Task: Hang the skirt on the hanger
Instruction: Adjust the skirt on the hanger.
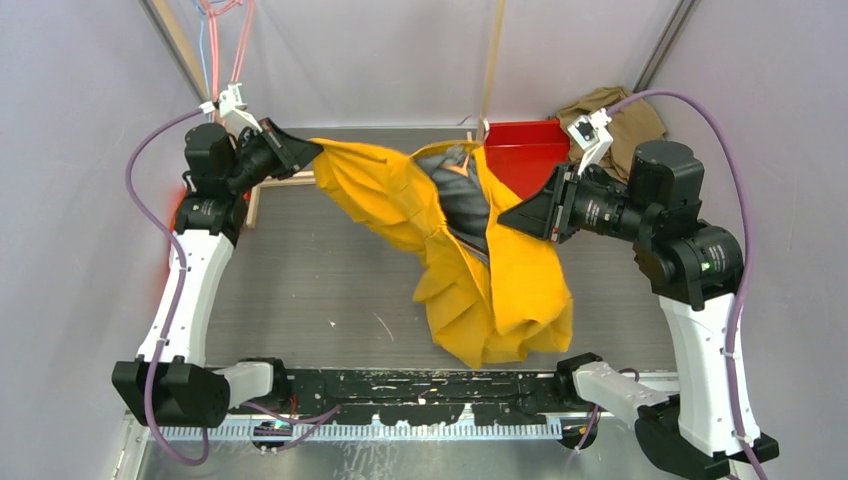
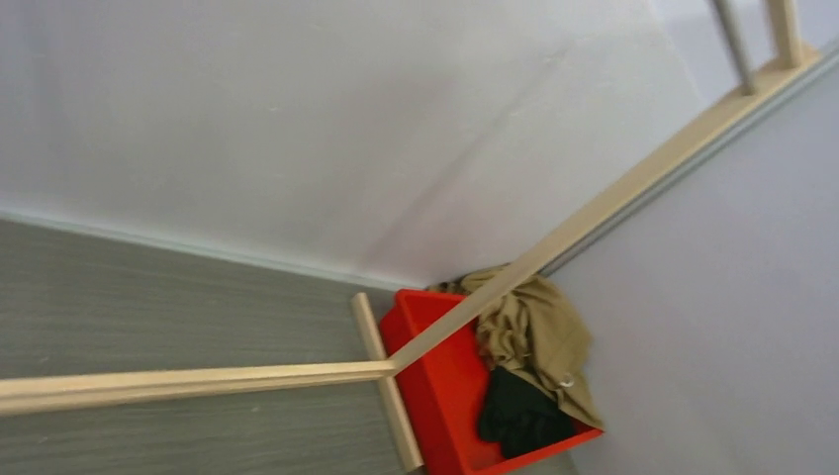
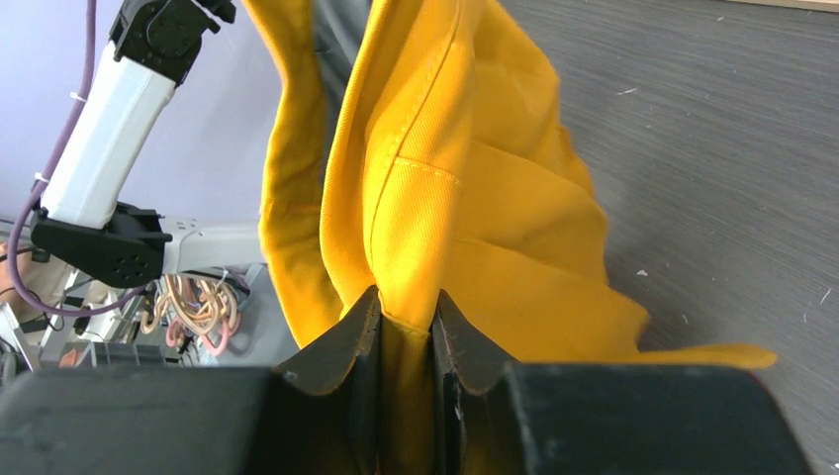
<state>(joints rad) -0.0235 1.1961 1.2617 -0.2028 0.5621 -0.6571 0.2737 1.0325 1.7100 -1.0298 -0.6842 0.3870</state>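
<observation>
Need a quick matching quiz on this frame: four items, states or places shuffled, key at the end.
Items:
1. skirt
2. red bin
3. right claw
4. wooden frame

States:
A. shut on yellow fabric
B. holds a tan cloth and a black cloth
C. pale rails at the far side of the table
D. yellow, lifted off the table

Pairs: 1-D, 2-B, 3-A, 4-C
</observation>
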